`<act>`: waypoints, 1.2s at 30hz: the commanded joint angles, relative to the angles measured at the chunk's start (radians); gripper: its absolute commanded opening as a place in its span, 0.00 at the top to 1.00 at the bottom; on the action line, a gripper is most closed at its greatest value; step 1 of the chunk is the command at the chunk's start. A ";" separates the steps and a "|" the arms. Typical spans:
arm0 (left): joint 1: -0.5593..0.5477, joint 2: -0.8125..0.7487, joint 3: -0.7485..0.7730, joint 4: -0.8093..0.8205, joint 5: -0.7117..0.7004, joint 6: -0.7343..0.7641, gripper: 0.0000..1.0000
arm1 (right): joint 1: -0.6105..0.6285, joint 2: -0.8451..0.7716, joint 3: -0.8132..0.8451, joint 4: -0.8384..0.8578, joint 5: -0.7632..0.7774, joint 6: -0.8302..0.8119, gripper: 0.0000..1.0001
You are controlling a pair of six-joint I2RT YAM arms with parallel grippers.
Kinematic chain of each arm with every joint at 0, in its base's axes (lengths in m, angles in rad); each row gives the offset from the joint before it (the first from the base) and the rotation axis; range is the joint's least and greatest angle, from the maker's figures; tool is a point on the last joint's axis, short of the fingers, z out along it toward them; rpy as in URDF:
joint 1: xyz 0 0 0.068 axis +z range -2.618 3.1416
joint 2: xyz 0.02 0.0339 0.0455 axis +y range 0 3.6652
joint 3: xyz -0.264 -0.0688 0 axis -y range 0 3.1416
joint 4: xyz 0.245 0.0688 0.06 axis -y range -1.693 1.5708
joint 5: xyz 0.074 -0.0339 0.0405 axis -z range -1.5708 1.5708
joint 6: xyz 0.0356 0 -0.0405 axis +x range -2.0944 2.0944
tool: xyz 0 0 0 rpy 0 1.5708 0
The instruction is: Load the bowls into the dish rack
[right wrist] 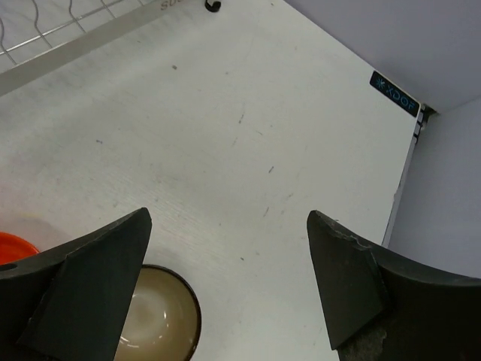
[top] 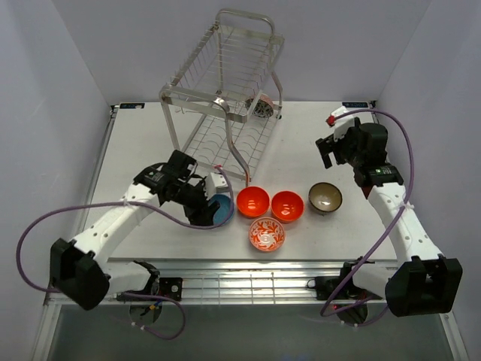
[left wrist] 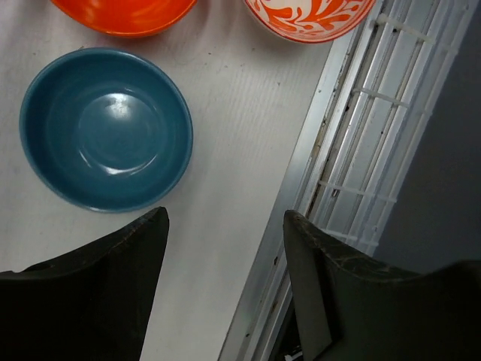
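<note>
Positioned far centre on surface (top: 361,150): dish rack (top: 222,104). Lined up before it, left to right: four bowls (top: 253,201). Set nearer, before the middle pair: fifth bowl (top: 267,234).

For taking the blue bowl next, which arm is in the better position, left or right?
Left. The left pincer hangs open right beside the blue bowl, with nothing between its fingers. The right pincer is open too, but far off, near the brown bowl.
</note>
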 commanded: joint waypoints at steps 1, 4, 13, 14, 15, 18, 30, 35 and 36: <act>-0.063 0.135 0.052 0.125 -0.081 -0.152 0.28 | -0.090 -0.044 0.045 -0.149 -0.090 0.025 0.10; -0.071 0.160 0.009 0.191 -0.172 -0.230 0.31 | -0.135 -0.070 0.031 -0.164 -0.115 0.009 0.10; -0.069 0.058 -0.129 0.347 -0.423 -0.442 0.33 | -0.135 -0.077 0.019 -0.166 -0.141 0.045 0.10; -0.068 0.055 -0.131 0.351 -0.469 -0.464 0.34 | -0.135 -0.075 0.022 -0.167 -0.141 0.051 0.10; -0.068 0.061 -0.134 0.352 -0.483 -0.464 0.35 | -0.135 -0.072 0.025 -0.166 -0.139 0.054 0.10; -0.060 0.098 -0.135 0.354 -0.552 -0.476 0.36 | -0.135 -0.075 0.031 -0.167 -0.141 0.057 0.10; -0.057 0.075 -0.137 0.400 -0.451 -0.425 0.38 | -0.164 -0.066 0.022 -0.172 -0.129 0.048 0.10; -0.135 -0.008 -0.142 0.398 -0.370 -0.375 0.38 | -0.167 -0.049 0.031 -0.176 -0.135 0.051 0.10; -0.184 -0.009 -0.137 0.398 -0.368 -0.372 0.38 | -0.167 -0.046 0.036 -0.176 -0.133 0.051 0.10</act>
